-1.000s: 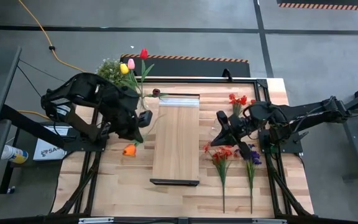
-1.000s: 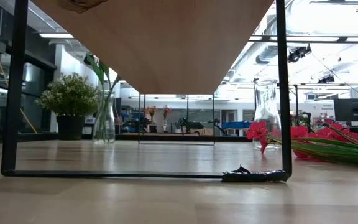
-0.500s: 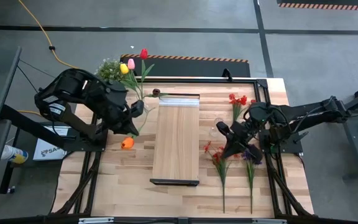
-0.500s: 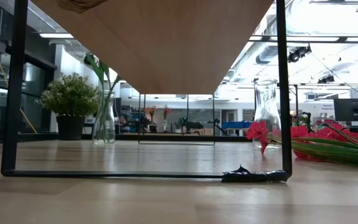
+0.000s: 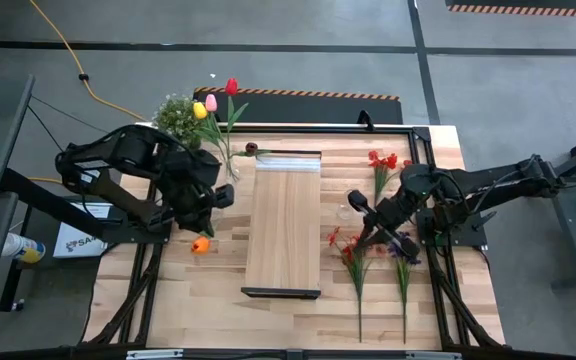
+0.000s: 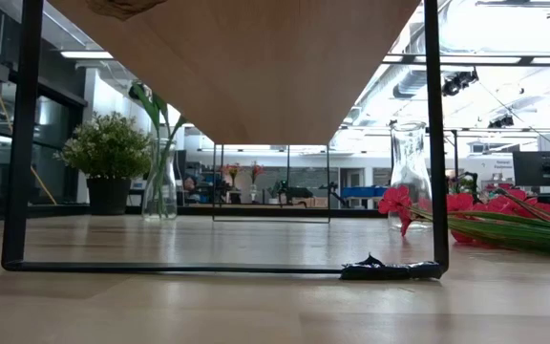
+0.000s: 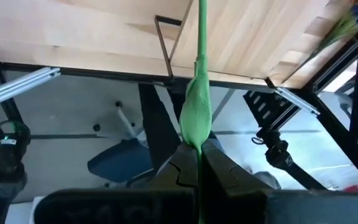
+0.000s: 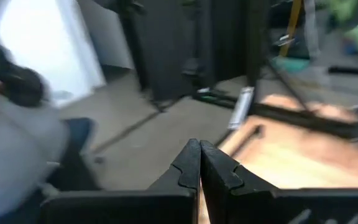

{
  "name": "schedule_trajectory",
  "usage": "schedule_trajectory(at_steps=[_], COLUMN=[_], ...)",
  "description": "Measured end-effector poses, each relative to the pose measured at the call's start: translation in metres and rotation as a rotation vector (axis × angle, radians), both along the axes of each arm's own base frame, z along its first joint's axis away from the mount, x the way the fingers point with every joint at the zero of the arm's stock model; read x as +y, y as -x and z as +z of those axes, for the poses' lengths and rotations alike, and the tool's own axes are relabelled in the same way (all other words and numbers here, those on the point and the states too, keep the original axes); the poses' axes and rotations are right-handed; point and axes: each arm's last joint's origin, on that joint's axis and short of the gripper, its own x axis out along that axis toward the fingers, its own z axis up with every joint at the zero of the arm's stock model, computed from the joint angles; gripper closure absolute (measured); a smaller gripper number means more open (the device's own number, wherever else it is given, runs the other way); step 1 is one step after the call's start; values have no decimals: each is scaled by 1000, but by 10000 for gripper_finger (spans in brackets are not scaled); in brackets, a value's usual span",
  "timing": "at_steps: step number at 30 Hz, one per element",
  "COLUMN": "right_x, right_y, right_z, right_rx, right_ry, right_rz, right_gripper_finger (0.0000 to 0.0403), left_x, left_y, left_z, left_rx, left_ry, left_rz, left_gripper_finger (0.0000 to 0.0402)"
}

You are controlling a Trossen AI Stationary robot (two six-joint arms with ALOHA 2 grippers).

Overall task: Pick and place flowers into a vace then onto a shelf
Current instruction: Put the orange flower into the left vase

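Note:
My left gripper (image 5: 218, 197) is over the table's left part, shut on an orange tulip whose bloom (image 5: 200, 245) shows near-left of it. A glass vase (image 5: 230, 168) (image 6: 160, 182) with yellow, pink and red tulips stands at the far left. The light wooden shelf (image 5: 283, 220) stands on black legs in the middle; the low view sees its underside (image 6: 246, 67). My right gripper (image 5: 353, 200) (image 8: 199, 155), shut with nothing between the fingers, is beside an empty glass vase (image 6: 409, 177). Red sprays (image 5: 353, 250) and a purple cluster (image 5: 403, 250) lie on the table's right. My left gripper pinches the orange tulip's green stem (image 7: 199, 146) between its two fingers, just below a leaf (image 7: 197, 112). The stem runs on past the fingertips. The bloom is out of the wrist view; in the high view it sits near-left of the gripper. Whether it touches the table I cannot tell.
A bushy potted plant (image 5: 176, 115) (image 6: 108, 153) stands at the far left corner. More red flowers (image 5: 383, 160) lie far right. A small dark bloom (image 5: 251, 150) lies by the shelf's far end. A black frame borders the table.
My left gripper, still shut on the tulip, has swung toward the far edge and come back toward the near edge; the orange bloom has ended slightly further left. My right gripper has dipped toward the near edge, then drawn back a little, turning as it went.

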Motion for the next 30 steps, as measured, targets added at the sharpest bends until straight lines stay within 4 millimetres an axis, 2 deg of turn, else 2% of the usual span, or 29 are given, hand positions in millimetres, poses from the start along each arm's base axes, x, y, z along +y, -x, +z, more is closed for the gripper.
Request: schedule_trajectory(at_steps=[5,10,17,22,30], right_x=[-3,-2,2,6,13], right_y=[-12,-33,-64,-87,-129], right_z=[-3,-8,-15,-6,4], right_rx=[-78,-121,-268,-342,-351], right_ry=[100,103,196,228,216], right_rz=[-161,-260,-264,-256,-243], right_gripper_finger=[402,402,402,402,402], left_x=[0,-1,-2,-3,-4], left_y=[0,1,1,1,2], left_z=[0,1,1,2,2], left_rx=[2,15,24,28,35], left_ry=[12,50,89,115,154], left_rz=[-3,-10,-26,-42,-65], left_gripper_finger=[371,371,371,371,371])
